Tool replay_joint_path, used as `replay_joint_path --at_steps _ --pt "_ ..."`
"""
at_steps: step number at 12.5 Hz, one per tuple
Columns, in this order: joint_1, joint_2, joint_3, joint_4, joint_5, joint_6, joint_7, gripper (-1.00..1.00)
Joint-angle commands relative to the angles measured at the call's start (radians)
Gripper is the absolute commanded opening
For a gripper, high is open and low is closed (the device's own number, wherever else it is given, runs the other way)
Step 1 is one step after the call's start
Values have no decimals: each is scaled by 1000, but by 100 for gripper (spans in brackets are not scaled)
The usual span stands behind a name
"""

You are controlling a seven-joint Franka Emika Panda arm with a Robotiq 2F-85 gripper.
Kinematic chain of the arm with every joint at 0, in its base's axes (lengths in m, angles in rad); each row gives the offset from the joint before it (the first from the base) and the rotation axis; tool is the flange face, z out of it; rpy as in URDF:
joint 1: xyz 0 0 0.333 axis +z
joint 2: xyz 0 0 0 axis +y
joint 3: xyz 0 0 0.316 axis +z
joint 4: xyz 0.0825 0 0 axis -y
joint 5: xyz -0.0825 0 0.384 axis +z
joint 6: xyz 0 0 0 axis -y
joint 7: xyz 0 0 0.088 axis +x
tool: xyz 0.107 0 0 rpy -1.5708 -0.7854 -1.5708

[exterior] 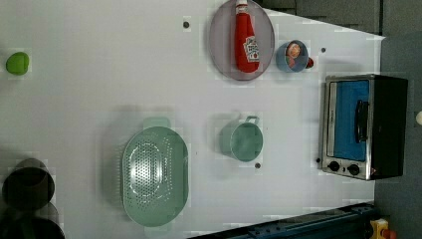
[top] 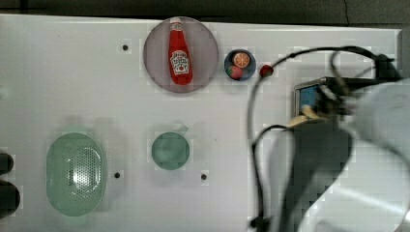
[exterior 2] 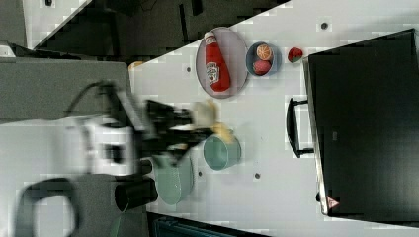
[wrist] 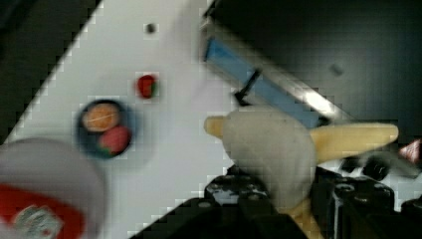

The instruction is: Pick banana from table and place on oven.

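Pale yellow and whitish, the banana [wrist: 278, 144] was carried clear of the worktop [top: 72, 72], clamped between the fingers of the hand [wrist: 278, 199], which stood partly closed around its lower body while the peeled tip and splayed flaps projected beyond the fingertips. In the wrist view the fruit hung directly ahead of the hand, with the oven [wrist: 318, 45] just behind it, its black top and blue glass door close by. In the top view the hand [top: 314, 113] and the banana [top: 303, 116] sat over the oven [top: 309, 94]; in the right view the hand [exterior 2: 197, 123] was blurred, well apart from the oven [exterior 2: 365, 123]. Judged by its look, the toy was light and probably soft or hollow, with a smooth skin that could slip or twist under a narrow grip; the flaps appeared too floppy to bear load, so the thicker middle of the body seemed the sound place to take hold. The flat black top looked a broad, forgiving surface for release.
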Motion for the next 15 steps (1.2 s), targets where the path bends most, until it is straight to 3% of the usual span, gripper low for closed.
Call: replay_joint_path --at_steps 1,4,7,9,10,15 --pt "-30 69 -111 10 0 63 -265 -48" --pt "-35 158 -206 7 11 180 -405 -48" --pt "-53 249 -250 4 152 196 -487 -48" --pt "-65 289 -260 4 184 230 -516 -48" --pt "-69 302 -260 2 184 241 -517 -39" --pt "-71 311 -265 -22 184 249 -517 70"
